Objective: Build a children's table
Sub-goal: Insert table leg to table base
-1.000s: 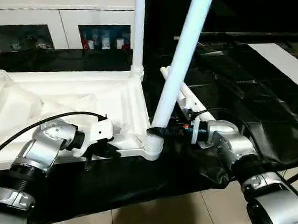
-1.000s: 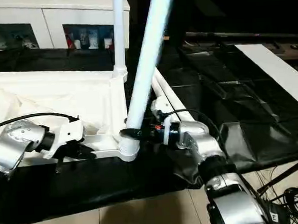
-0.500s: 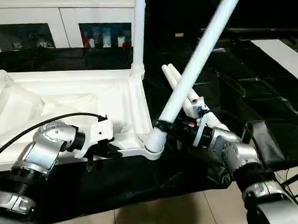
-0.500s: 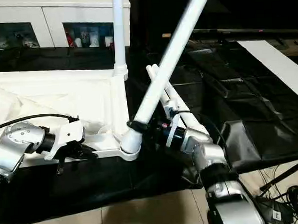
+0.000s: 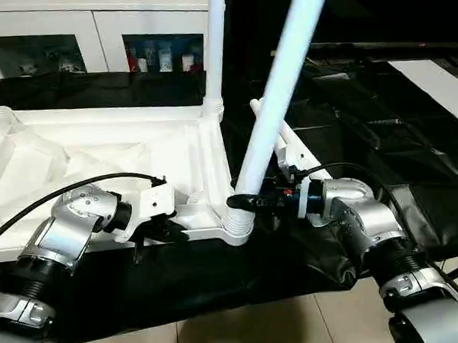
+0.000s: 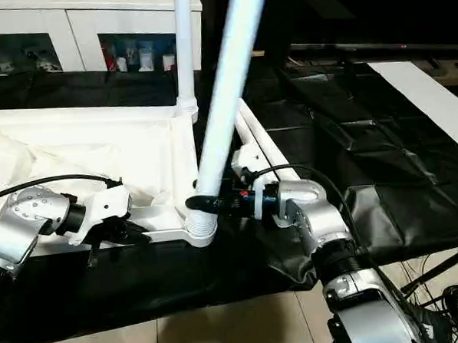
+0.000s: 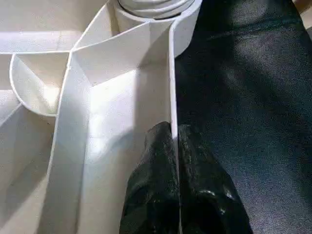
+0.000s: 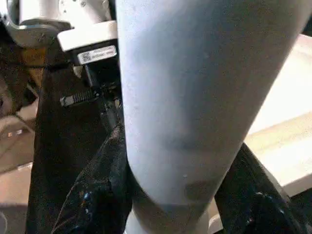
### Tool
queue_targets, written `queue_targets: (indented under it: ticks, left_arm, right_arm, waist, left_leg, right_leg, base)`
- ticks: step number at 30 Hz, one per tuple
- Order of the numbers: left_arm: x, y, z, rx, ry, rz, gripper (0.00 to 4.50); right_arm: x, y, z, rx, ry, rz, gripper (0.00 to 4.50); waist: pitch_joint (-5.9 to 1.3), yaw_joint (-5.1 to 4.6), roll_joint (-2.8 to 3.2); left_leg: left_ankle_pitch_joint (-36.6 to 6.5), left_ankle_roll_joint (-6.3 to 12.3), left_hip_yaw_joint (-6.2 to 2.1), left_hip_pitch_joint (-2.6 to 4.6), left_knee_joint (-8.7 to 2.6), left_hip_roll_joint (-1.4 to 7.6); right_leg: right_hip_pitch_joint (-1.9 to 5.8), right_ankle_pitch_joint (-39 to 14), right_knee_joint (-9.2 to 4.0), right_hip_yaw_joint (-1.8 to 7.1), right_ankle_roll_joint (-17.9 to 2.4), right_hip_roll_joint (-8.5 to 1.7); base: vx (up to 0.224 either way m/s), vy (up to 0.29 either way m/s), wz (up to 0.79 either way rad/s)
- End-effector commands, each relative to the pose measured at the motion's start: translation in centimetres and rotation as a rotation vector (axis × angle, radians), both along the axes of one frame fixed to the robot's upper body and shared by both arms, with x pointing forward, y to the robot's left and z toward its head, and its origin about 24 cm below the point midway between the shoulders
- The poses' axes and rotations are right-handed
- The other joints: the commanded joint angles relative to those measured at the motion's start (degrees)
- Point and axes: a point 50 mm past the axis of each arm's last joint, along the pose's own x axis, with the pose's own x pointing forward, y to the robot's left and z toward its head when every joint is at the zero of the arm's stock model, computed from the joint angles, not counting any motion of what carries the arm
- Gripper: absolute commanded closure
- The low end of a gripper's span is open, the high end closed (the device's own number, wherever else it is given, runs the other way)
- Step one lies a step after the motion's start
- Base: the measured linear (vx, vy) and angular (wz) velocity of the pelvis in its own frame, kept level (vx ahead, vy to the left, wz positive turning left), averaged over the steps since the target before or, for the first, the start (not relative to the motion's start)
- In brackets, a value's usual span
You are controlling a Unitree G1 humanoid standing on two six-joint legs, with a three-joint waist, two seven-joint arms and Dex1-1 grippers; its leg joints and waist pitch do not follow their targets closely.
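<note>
1. Your left gripper (image 7: pixel 174 146) is pinched on the top's (image 5: pixel 97 148) near rim.
2. Your right gripper (image 5: pixel 242 202) clasps a tilted leg (image 5: pixel 275 100) above the near corner socket (image 5: pixel 236 227).
3. 1 leg (image 5: pixel 213 49) stands upright in the far socket.

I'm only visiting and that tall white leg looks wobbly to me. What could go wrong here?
The leg leans to the right while its foot sits in the near corner socket, so it may jam or pop out instead of seating. The right gripper holds it low down, leaving the long top free to swing towards the upright leg behind. The left gripper pinches only the table top's thin edge and could slip.
</note>
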Motion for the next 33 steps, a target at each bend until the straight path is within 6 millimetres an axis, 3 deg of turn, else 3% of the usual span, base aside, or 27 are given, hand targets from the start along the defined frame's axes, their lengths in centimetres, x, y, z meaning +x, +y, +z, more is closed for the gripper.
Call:
queue_targets:
  ticks: [1, 8, 13, 22, 33]
  left_arm:
    - [-0.7, -0.6, -1.3, 0.037, 0.059, -0.057, 4.50]
    - [-0.6, -0.6, -1.3, 0.039, 0.059, -0.056, 4.50]
    - [-0.6, -0.6, -1.3, 0.042, 0.059, -0.057, 4.50]
    - [-0.6, -0.5, -1.3, 0.045, 0.059, -0.052, 4.50]
    - [-0.5, -0.5, -1.2, 0.043, 0.051, -0.047, 4.50]
  right_arm:
    - [-0.7, -0.4, -2.0, -0.131, 0.058, 0.025, 2.68]
    - [-0.8, -0.1, -2.4, -0.180, 0.066, 0.066, 2.68]
    - [-0.7, -0.2, -3.2, -0.181, 0.121, 0.034, 2.68]
    - [-0.3, -2.6, -5.3, -0.104, 0.289, -0.178, 2.68]
    - [-1.5, -3.1, -6.4, -0.096, 0.234, -0.219, 2.68]
  waist:
    - [-2.18, -0.09, 0.88]
    - [-2.43, 0.08, 0.84]
    - [-2.35, 0.04, 0.89]
    - [-2.49, 0.16, 1.01]
    - [-2.38, 0.28, 0.86]
  left_leg:
    - [-2.2, 4.34, -0.67, 0.15, -3.10, 2.99]
    - [-0.7, 5.08, -0.64, 0.20, -2.81, 2.96]
    - [-2.7, 4.20, -0.67, 0.19, -2.93, 3.04]
    - [-3.8, 2.96, -0.66, 0.24, -2.93, 3.17]
    - [-5.5, 2.30, -0.76, 0.34, -3.12, 3.16]
  right_leg:
    - [1.53, 7.4, -2.73, 3.29, -14.1, -5.05]
    - [1.65, 10.0, -2.38, 3.26, -14.6, -5.01]
    - [1.64, 7.4, -2.55, 3.25, -14.7, -5.10]
    - [1.65, 7.9, -2.42, 3.21, -15.3, -5.08]
    - [1.48, 6.0, -2.70, 3.22, -14.3, -5.13]
  base:
    - [0.000, 0.000, 0.00]
    - [0.000, 0.000, 0.00]
    - [0.000, 0.000, 0.00]
    - [0.000, 0.000, 0.00]
    - [0.000, 0.000, 0.00]
